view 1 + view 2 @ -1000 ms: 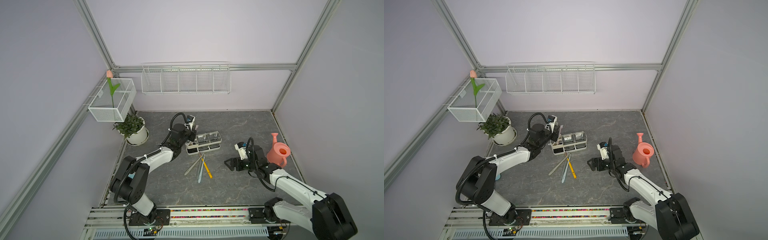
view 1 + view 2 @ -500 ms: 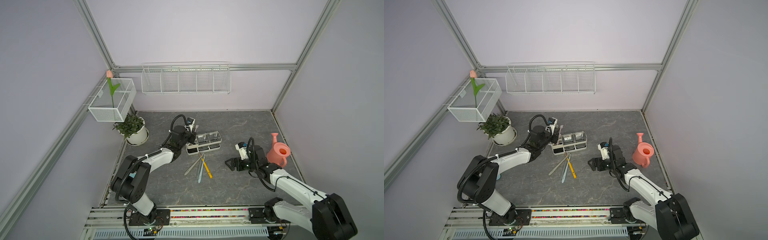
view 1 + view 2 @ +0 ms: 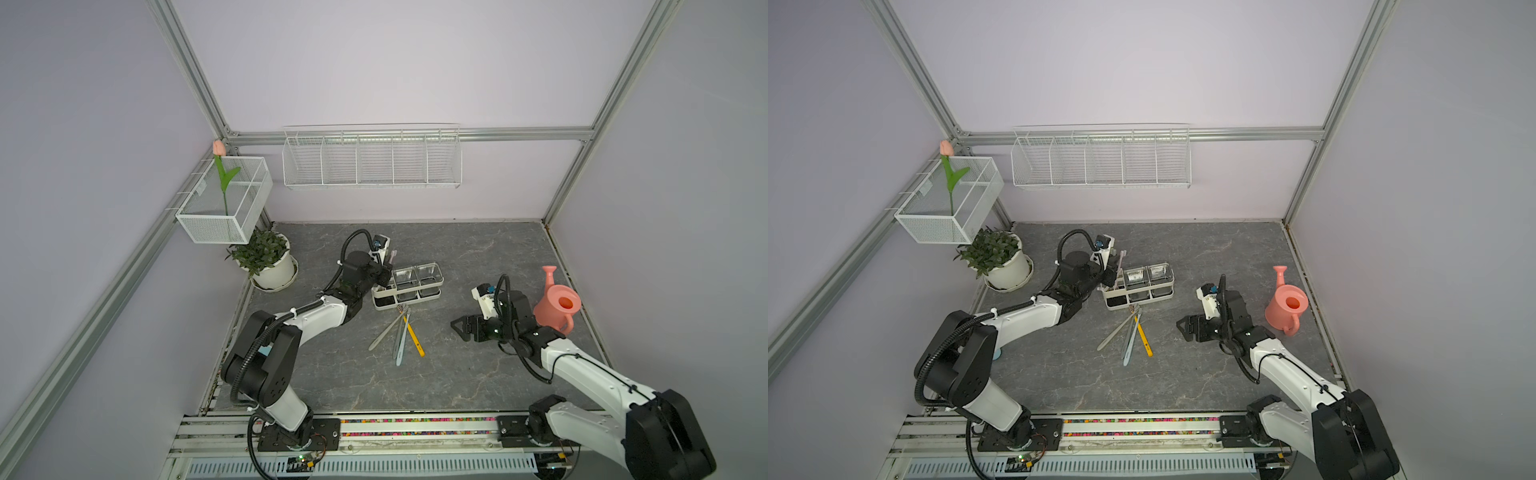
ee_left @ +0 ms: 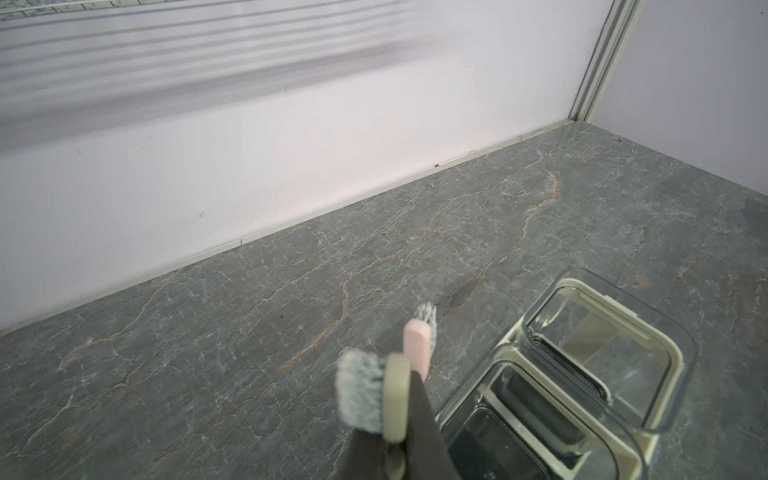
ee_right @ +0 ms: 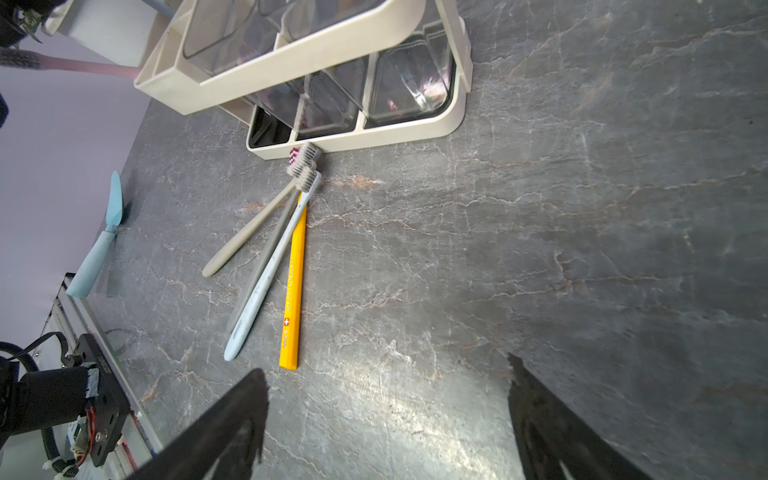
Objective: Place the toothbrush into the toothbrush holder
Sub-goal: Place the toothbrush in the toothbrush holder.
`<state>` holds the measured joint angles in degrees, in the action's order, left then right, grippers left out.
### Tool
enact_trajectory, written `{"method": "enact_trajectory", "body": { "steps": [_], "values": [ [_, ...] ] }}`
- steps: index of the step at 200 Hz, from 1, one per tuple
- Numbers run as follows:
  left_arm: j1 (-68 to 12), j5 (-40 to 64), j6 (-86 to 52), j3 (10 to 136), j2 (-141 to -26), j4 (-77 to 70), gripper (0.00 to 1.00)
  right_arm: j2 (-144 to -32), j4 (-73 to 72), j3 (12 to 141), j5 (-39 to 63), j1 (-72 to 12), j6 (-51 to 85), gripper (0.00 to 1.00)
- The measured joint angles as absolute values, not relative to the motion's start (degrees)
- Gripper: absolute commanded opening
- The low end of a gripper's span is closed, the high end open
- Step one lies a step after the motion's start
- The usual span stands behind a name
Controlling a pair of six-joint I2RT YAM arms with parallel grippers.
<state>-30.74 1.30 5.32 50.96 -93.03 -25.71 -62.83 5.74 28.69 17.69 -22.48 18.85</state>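
Though blurred, beige toothbrush [image 4: 395, 390] (perhaps grey-bristled).

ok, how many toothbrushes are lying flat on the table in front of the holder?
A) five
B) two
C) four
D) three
C: the right wrist view shows four fanned out in front of the toothbrush holder: a beige toothbrush, a grey toothbrush, a light blue toothbrush and a yellow toothbrush.

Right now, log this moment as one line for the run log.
left gripper: shut on toothbrush at cream end of toothbrush holder | right gripper: open, empty | four loose toothbrushes lying on table
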Motion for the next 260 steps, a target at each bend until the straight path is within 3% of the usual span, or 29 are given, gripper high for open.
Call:
{"method": "enact_trajectory", "body": {
  "steps": [71, 120, 260],
  "values": [
    [-30.74, 0.47, 5.28, 50.50, -93.03, -26.20, 0.16, -62.78, 6.20, 28.69, 17.69, -22.20, 18.74, 0.92],
    [-30.74, -0.03, 5.28, 50.24, -93.03, -26.44, 0.27, -62.76, 6.20, 28.69, 17.91, -22.17, 18.31, 0.92],
    [-30.74, -0.38, 5.32, 47.88, -91.85, -29.87, 0.36, -62.65, 6.20, 28.69, 18.28, -21.78, 17.96, 0.92]
  ]
}}
